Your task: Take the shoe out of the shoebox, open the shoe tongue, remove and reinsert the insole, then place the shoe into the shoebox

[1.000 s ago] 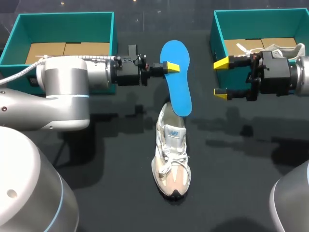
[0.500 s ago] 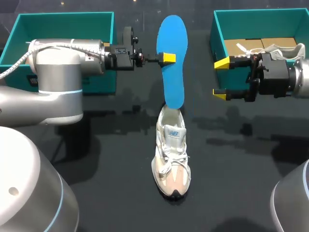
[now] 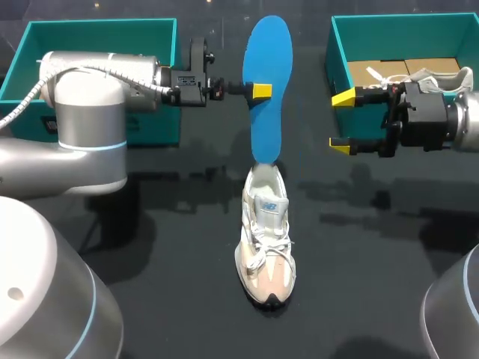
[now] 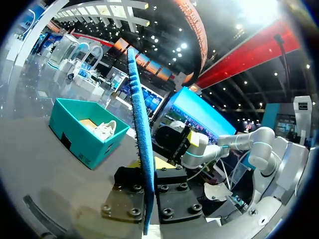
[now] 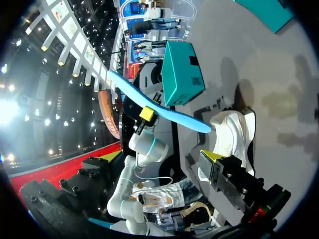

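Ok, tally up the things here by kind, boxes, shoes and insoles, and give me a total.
Teal shoeboxes: 2, the left shoebox and the right shoebox
Shoes: 2, the shoe on the table and the boxed shoe
Blue insole: 1
Total: 5

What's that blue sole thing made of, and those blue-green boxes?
The blue insole looks like thin, matte foam: seen edge-on from the left wrist it is a slim strip that curves slightly. The teal shoeboxes look like matte coated cardboard, possibly plastic; plain brown cardboard shows inside them.
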Tool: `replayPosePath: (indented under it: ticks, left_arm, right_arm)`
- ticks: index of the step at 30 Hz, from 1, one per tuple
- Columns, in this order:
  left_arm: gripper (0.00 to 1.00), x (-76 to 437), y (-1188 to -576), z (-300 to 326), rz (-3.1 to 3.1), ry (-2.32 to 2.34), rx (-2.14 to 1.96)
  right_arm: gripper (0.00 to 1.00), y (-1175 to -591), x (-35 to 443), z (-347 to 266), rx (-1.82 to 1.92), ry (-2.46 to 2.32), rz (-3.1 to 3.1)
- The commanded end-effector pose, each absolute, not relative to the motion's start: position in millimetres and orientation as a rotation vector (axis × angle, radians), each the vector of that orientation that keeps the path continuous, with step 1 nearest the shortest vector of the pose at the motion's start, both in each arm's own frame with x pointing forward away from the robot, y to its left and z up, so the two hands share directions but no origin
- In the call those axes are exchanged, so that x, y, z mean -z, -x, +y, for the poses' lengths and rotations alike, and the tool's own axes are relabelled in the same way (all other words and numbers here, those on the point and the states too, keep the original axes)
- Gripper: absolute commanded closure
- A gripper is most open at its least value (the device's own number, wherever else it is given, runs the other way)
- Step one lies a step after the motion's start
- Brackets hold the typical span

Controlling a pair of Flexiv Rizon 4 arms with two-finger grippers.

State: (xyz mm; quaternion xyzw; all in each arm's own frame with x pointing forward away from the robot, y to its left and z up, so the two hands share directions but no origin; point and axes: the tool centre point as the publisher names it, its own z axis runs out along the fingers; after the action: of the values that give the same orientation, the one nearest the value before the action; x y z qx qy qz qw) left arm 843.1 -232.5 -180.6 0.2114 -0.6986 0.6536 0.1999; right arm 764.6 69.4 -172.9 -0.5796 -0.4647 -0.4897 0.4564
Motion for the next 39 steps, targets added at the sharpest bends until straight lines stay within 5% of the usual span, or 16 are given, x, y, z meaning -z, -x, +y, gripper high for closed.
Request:
replayPosePath:
  ticks: [1,25,39]
  left_arm:
    - [1.0,180.3,-842.4,-232.4,-1.956,-0.593,-1.826]
    - [1.0,153.1,-822.1,-223.8,-2.453,0.432,-2.327]
    - [1.0,153.1,-822.1,-223.8,-2.453,0.432,-2.327]
  right_arm:
    - [0.0,-764.5,172.8,70.7,1.207,1.432,-1.146]
    - [0.0,-764.5,172.8,70.7,1.207,1.432,-1.146]
    - [0.0,-764.5,172.8,70.7,1.207,1.432,-1.146]
